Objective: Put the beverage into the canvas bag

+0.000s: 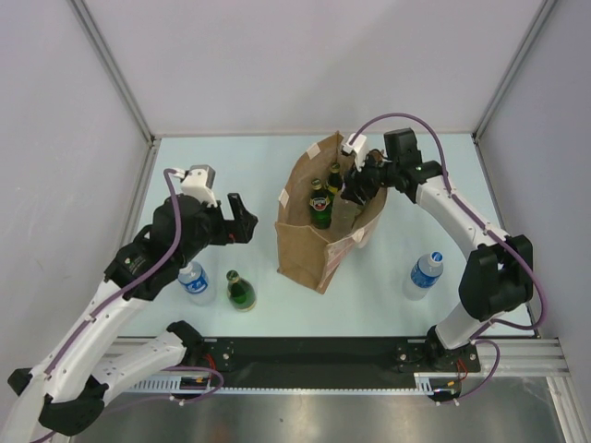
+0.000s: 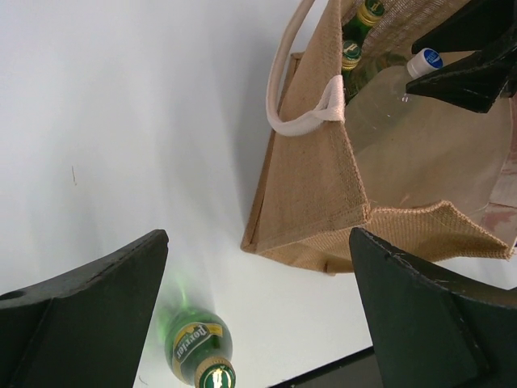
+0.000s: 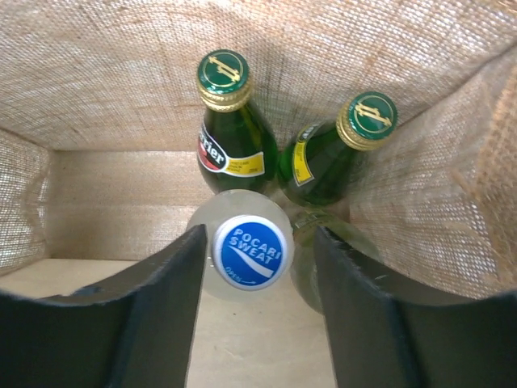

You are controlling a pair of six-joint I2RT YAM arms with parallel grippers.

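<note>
While the right arm (image 1: 462, 217) bends over the bag (image 1: 309, 254), the right gripper (image 3: 260, 238) straddles a Pocari bottle (image 3: 249, 252) standing inside by two green bottles (image 3: 234, 137); whether it grips, I cannot tell. The left gripper (image 2: 258, 236) hangs wide open over the table (image 2: 121, 121), left of the bag.

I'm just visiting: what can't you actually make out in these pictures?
1. Right wrist view: whether the right fingers squeeze the clear blue-capped plastic bottle; any contact is hidden below the cap.
2. Top view: the floor of the tall tan canvas bag, hidden by its own walls.
3. Left wrist view: part of the cap of the green glass bottle outside the bag, cut off by the bottom edge.
</note>
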